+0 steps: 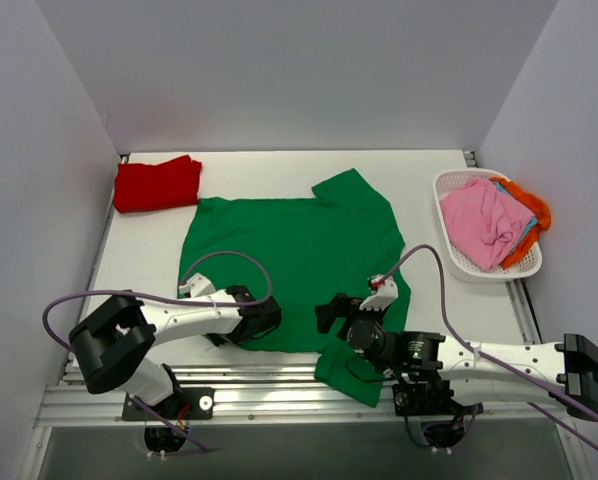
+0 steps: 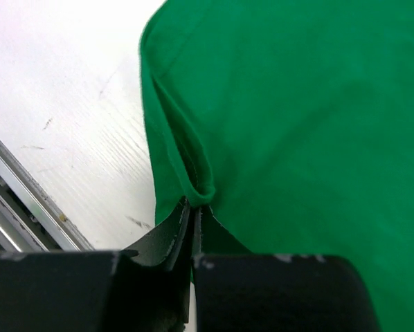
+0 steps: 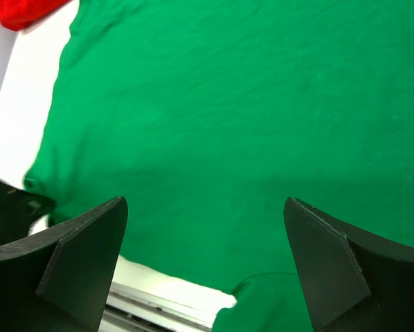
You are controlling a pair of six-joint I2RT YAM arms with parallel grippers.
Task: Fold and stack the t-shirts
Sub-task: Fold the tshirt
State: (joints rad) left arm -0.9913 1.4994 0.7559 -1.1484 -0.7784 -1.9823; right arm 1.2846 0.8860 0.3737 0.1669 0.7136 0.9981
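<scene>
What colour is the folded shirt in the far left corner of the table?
Red. The folded red fabric t-shirt shows best in the top external view.

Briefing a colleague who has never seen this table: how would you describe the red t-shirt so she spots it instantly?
On the white table, go to the far left corner, past the green t-shirt spread flat in the middle. The red t-shirt lies there folded small, the only red thing, far from the basket at right.
</scene>
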